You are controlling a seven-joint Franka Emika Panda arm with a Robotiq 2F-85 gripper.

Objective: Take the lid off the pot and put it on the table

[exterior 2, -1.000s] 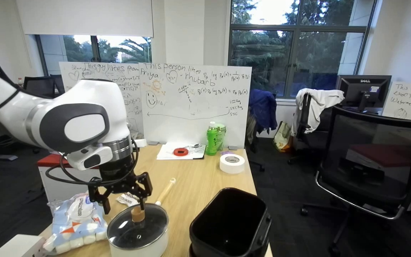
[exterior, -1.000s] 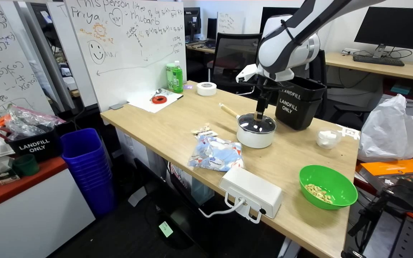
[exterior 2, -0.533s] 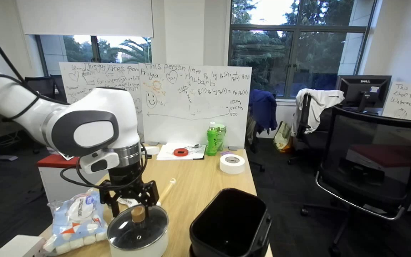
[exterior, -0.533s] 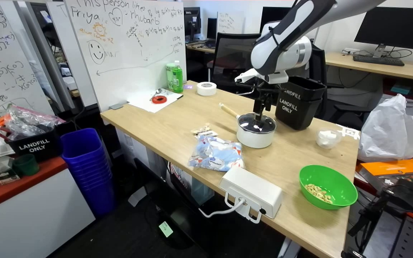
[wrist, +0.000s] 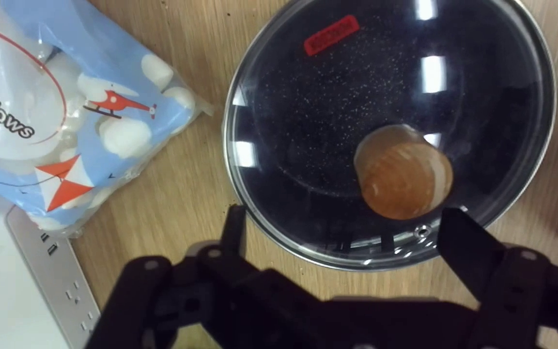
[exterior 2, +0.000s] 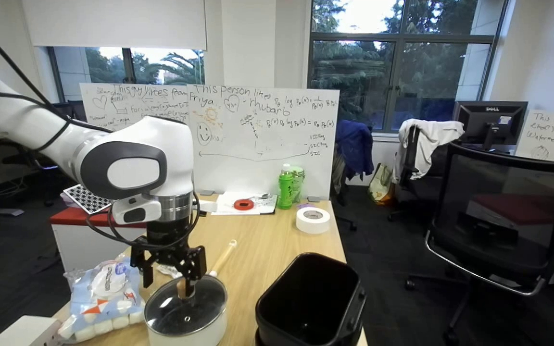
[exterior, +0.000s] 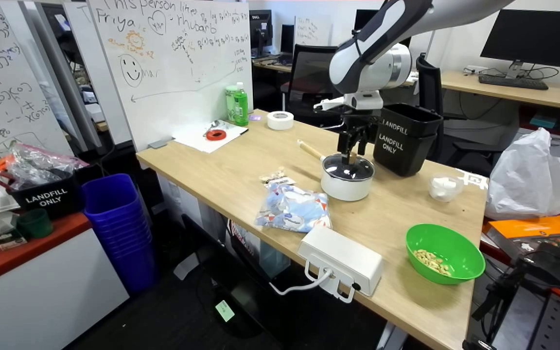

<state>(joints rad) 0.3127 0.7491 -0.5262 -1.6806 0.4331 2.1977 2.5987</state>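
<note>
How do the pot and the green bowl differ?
The pot has white sides; the green bowl is bright green. The lid covers the pot; the bowl is open, holding pale pieces. The pot has a handle; the bowl shows none. Both stand on the table.

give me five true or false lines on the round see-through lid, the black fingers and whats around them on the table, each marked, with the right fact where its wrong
1. The round see-through lid covers the squat white pot. True.
2. In the wrist view, the black fingers are pressed together. False: they stand wide apart.
3. The blue printed plastic bag of white marshmallows lies on the light wood table beside the pot. True.
4. The bright green round bowl holds that bag. False: it holds pale nut-like pieces.
5. The green bottle with a white cap stands upright on the table. True.
</note>
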